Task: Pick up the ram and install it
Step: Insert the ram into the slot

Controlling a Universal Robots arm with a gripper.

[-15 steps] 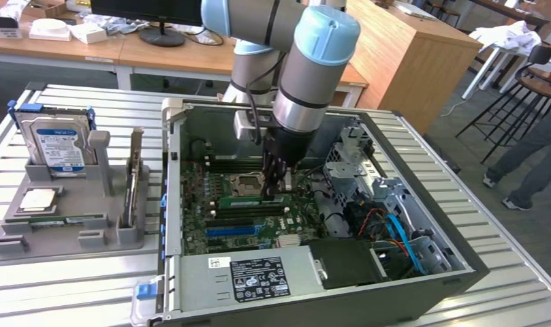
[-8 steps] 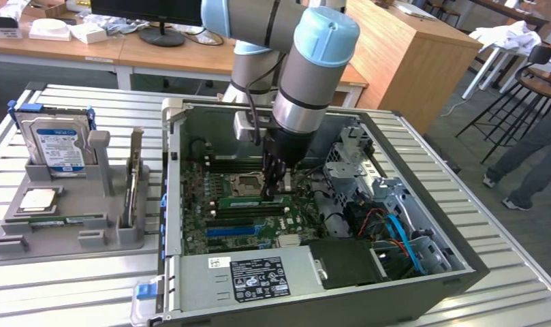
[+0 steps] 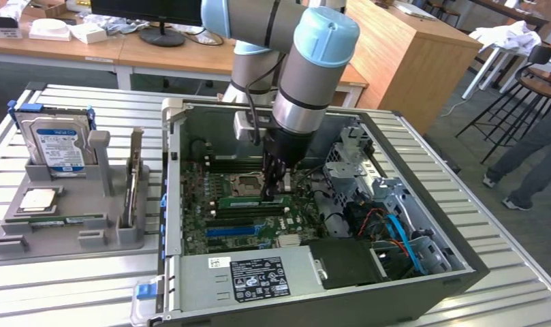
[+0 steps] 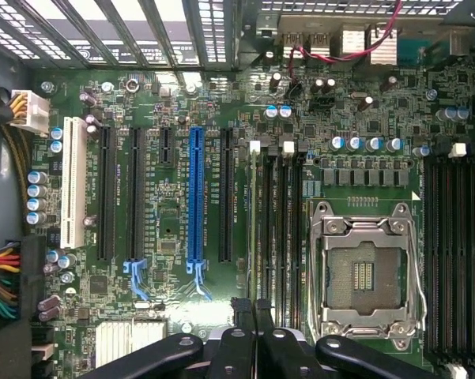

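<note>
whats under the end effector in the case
The memory slots beside the empty CPU socket, with the green ram at the end effector. It hides the ram's seating.

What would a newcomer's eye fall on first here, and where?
The big grey-and-blue arm reaching down into the open PC case in the middle, its gripper at a green ram among the memory slots. Then the empty CPU socket beside those slots, and the hard drive standing in a grey tray at the exterior view's left.
</note>
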